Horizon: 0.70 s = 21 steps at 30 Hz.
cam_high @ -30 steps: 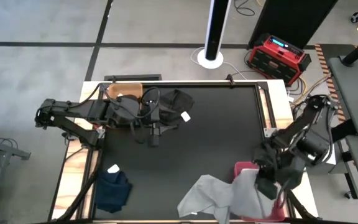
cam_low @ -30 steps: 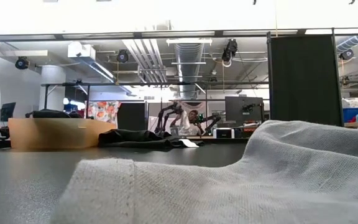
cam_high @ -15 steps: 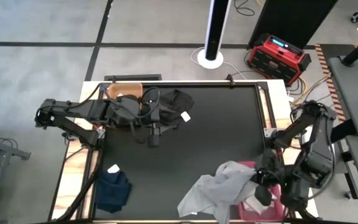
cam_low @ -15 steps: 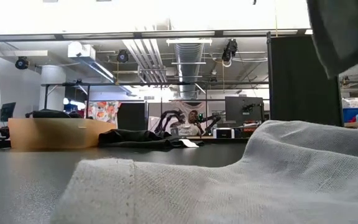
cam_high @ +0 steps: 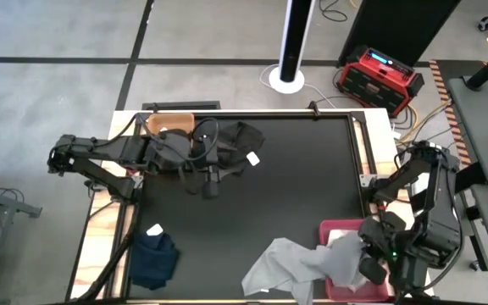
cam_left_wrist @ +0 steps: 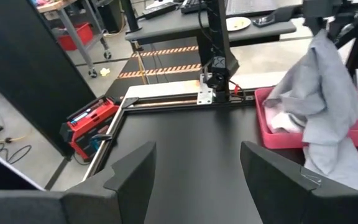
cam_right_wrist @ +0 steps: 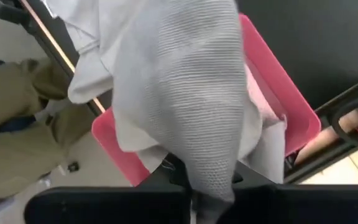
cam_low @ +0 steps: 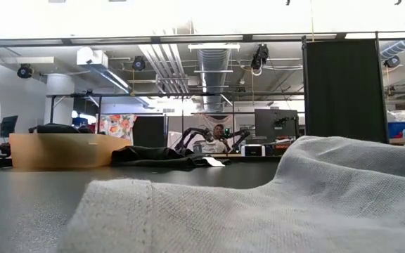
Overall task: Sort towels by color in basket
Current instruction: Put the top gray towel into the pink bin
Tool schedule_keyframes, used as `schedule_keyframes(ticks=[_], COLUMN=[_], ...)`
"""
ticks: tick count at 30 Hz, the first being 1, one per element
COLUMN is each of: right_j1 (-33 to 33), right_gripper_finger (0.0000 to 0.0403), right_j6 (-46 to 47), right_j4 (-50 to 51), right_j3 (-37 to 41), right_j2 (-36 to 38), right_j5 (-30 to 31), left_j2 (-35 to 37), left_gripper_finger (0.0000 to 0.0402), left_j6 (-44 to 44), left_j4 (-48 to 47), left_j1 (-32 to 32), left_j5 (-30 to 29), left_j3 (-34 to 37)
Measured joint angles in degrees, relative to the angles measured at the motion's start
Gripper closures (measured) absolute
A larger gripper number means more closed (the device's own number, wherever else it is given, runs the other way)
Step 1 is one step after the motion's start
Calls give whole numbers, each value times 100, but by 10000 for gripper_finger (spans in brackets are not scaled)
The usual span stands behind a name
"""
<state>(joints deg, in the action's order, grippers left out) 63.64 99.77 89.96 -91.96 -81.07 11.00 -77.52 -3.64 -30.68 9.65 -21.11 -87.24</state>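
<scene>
My right gripper (cam_high: 373, 269) is shut on a grey towel (cam_high: 299, 267) above a pink basket (cam_high: 333, 229) at the table's near right corner. White cloth (cam_right_wrist: 104, 56) lies in that basket. The grey towel's left part (cam_low: 259, 204) lies on the table. A black towel (cam_high: 240, 140) lies at the far left beside a tan basket (cam_high: 169, 125). A navy towel (cam_high: 155, 258) lies at the near left. My left gripper (cam_high: 209, 188) is open and empty near the black towel. My right gripper holds a gathered bunch of the grey towel (cam_right_wrist: 207, 180); the cloth itself hides the fingertips. The cloth is bunched in several layers. That end is lifted over the pink basket, and the rest trails down to the left onto the table (cam_high: 269, 271).
The pink basket shows in the left wrist view (cam_left_wrist: 353, 134) with the grey towel (cam_left_wrist: 322, 81) hanging over it. A red box (cam_high: 379, 76) and a white post (cam_high: 291, 42) stand on the floor beyond the far edge. The black table middle (cam_high: 295, 186) is bare.
My right gripper has kept one end of the grey towel at the table's near right corner, over the pink basket. The towel's left part has stayed on the table.
</scene>
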Motion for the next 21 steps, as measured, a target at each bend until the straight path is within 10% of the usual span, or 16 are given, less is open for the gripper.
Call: schedule_keyframes(ticks=[11,21], right_j1=[-15,-17], right_gripper_finger=[394,394], right_j6=[-69,-947], right_j4=[1,-247], right_j3=[37,37], right_j2=[-266,-1318], right_j5=[-273,-547], left_j2=[-82,-712], left_gripper_finger=[183,183], left_j6=[237,411], left_j4=[-183,-214], left_j1=[0,59], left_j5=[-76,1011], left_j3=[3,15])
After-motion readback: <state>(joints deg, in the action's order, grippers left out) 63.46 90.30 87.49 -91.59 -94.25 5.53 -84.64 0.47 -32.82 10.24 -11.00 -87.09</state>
